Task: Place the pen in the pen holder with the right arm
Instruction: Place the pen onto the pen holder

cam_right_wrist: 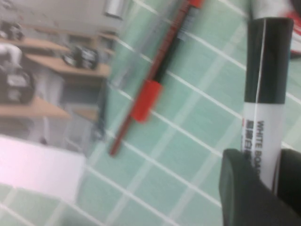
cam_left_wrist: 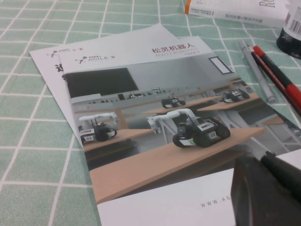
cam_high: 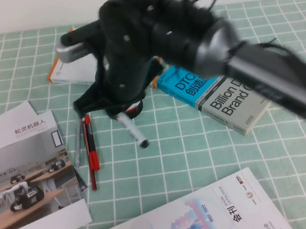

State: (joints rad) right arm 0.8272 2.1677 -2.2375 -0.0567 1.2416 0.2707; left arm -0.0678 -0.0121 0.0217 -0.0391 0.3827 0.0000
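Pen: white-barrel marker (cam_high: pixel 130 128) held in the right pincer (cam_high: pixel 120 114), black end hanging down and toward the robot, apparently lifted off the surface (cam_high: pixel 202 147). The right wrist view shows the barrel (cam_right_wrist: pixel 263 127) clamped between the dark fingers (cam_right_wrist: pixel 244 188), printed side out.

Right pincer: closed on the pen, over the middle of the surface, just right of the red pen.

Holder: mostly hidden under the right arm (cam_high: pixel 188 37) in the high view; only a bit of red and white (cam_high: pixel 135 106) shows beside the pincer, likely its label. The left wrist view catches a black edge of it (cam_left_wrist: pixel 290 40) at the frame side.

Step in hand: judged as carry and align, pen lifted, not yet in the cup.

Doing it well: bring the pen nearer upright, centre its low end over the rim, lower until the end is well inside, then release. A slanted entry may catch the rim or tip the light cup.

Left pincer: low over the brochure (cam_left_wrist: pixel 155 127) on the robot's left, only a dark part (cam_left_wrist: pixel 263 193) showing; closed.

Around: red pen (cam_high: pixel 92 150) and grey pen (cam_high: pixel 77 143) side by side beside the brochure; blue book (cam_high: pixel 218 98) to the right; white book (cam_high: pixel 72 71) behind.
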